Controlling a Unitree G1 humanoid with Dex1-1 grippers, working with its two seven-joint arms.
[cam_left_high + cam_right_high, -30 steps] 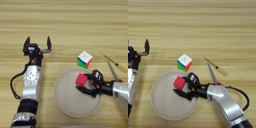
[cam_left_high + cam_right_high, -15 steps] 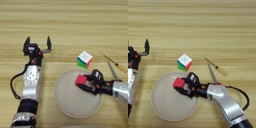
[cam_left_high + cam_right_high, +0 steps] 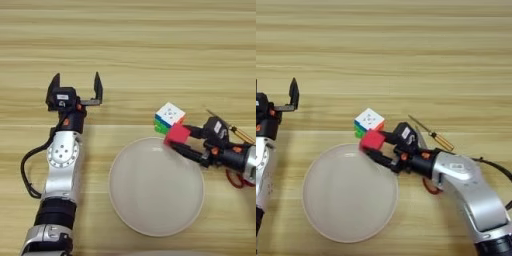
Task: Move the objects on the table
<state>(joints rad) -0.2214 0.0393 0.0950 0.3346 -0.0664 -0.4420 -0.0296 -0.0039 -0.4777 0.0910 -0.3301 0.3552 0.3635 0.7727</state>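
The right gripper (image 3: 375, 146) has its jaws clamped on the small red cube (image 3: 372, 140), at the far right rim of the cream plate (image 3: 346, 200), beside the puzzle cube (image 3: 369, 120). The left gripper (image 3: 75, 86) hangs with jaws apart above the desk (image 3: 150, 50), which has wide room far off.

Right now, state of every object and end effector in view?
Left end effector: open, holding nothing, over bare table.
Right end effector: shut on red cube, at the plate's upper right rim.
Plate: nothing on it.
Puzzle cube: on table, behind red cube.
Screwdriver: lying flat.
Scissors: mostly hidden.
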